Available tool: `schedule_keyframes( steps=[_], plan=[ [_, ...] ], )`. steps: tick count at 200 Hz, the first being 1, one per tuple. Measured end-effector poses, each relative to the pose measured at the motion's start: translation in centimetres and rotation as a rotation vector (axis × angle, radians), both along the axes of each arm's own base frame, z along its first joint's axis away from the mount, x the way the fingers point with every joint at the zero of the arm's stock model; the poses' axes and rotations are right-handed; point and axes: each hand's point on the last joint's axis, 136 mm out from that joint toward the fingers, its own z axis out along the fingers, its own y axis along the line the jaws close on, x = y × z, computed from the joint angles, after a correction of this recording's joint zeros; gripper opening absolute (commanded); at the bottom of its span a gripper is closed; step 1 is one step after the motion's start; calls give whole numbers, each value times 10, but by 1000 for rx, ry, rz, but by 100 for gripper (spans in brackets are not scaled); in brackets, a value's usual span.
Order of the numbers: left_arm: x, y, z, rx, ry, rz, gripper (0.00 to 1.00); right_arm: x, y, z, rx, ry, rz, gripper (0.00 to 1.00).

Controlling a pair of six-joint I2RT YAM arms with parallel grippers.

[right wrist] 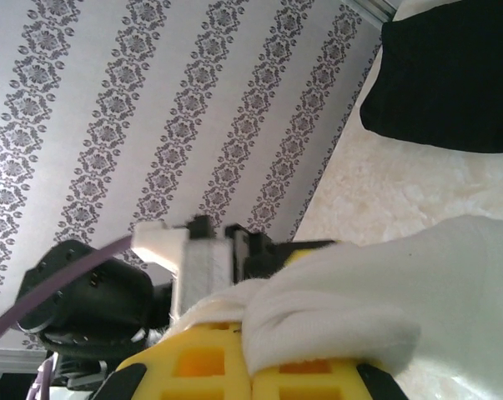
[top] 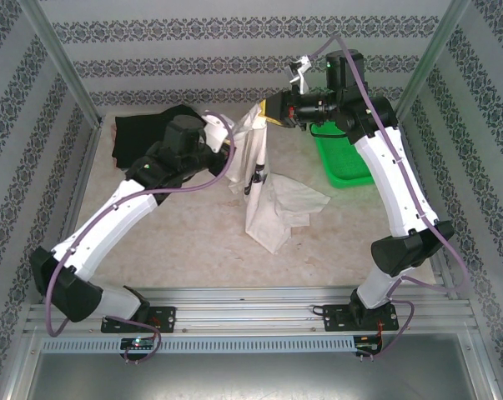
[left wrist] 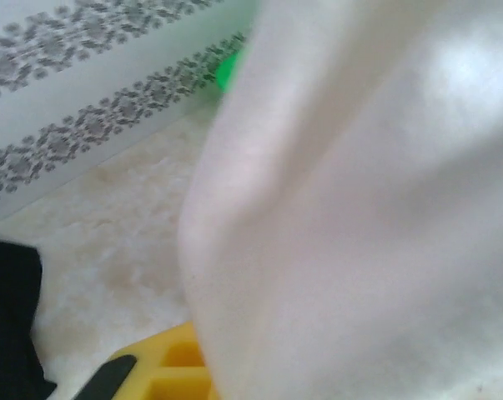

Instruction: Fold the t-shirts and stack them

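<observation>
The right claw is up high near the back of the table. Its yellow plastic fingers are pinched tight on a fold of the big cream-white soft cloth t-shirt. In the right wrist view the cloth bunches into a thick, puffy roll right on top of those fingers. From the claw the shirt hangs down in a long, thin, floppy strip. Its bottom end lies crumpled in soft wrinkles on the pale cream table top, near the middle. The table top has cloudy blotches on it.

The left claw is just beside the top of the hanging shirt, on its left side. In the left wrist view smooth white cloth hangs right in front, blurry and close, and it covers the tips. One yellow finger with a black pad pokes out at the bottom. I cannot tell if this claw is closed on the cloth or open.

The plain black soft cloth t-shirt lies in a dark, floppy heap at the back left of the table, partly under the left arm.

A bright green plastic basket with straight sides sits on the right side of the table, partly behind the right arm. The walls have grey and white stripes with a small flower pattern.
</observation>
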Motion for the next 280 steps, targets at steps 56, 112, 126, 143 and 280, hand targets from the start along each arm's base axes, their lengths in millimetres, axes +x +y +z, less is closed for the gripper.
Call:
schedule_keyframes(
  steps=[56, 112, 126, 143, 280],
  plan=[
    [3, 8, 63, -78, -111, 8, 0, 6, -16, 42, 38, -107, -41, 0],
    [-47, -1, 215, -316, -329, -171, 0, -32, -45, 145, 139, -411, -65, 0],
    [-62, 0, 240, -354, -368, -208, 0, -45, -53, 162, 155, -467, -72, 0],
    [-73, -2, 258, -378, -393, -246, 0, -56, -63, 178, 176, -511, -80, 0],
    [38, 89, 70, -269, 63, 146, 0, 100, 2, -27, -71, -39, -125, 55]
  ],
)
